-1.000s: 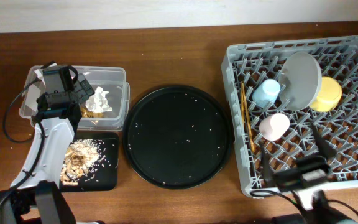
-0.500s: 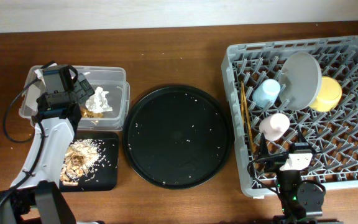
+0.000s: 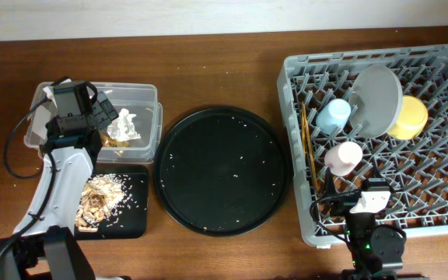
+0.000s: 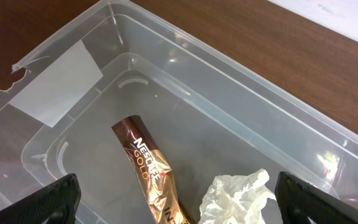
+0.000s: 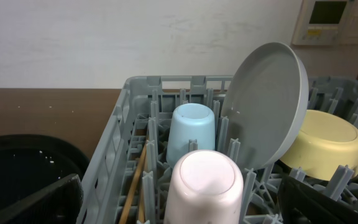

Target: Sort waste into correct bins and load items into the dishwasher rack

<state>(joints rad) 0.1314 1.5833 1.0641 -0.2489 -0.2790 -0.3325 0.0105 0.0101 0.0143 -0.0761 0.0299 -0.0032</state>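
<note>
My left gripper (image 3: 102,113) (image 4: 179,205) is open and empty over the clear tub (image 3: 142,93) (image 4: 241,68). In the tub lie the white tissue (image 3: 124,124) (image 4: 235,196) and the brown-gold wrapper (image 3: 115,141) (image 4: 151,168). Beige food scraps (image 3: 99,198) lie in the small black tray (image 3: 134,222). The grey rack (image 3: 298,140) holds the pink cup (image 3: 342,158) (image 5: 204,183), blue cup (image 3: 334,117) (image 5: 190,130), upright plate (image 3: 376,99) (image 5: 269,102), yellow bowl (image 3: 411,115) (image 5: 322,143) and chopsticks (image 3: 309,148) (image 5: 135,180). My right gripper (image 3: 354,190) (image 5: 179,208) is open and empty at the rack's front, just before the pink cup.
The large round black tray (image 3: 222,169) (image 5: 17,162) sits between the bins and the rack, with small pale crumbs on it. A pale wall runs along the table's far edge.
My right arm has come down to the rack's front edge and then held still. The left arm and all objects have not moved.
</note>
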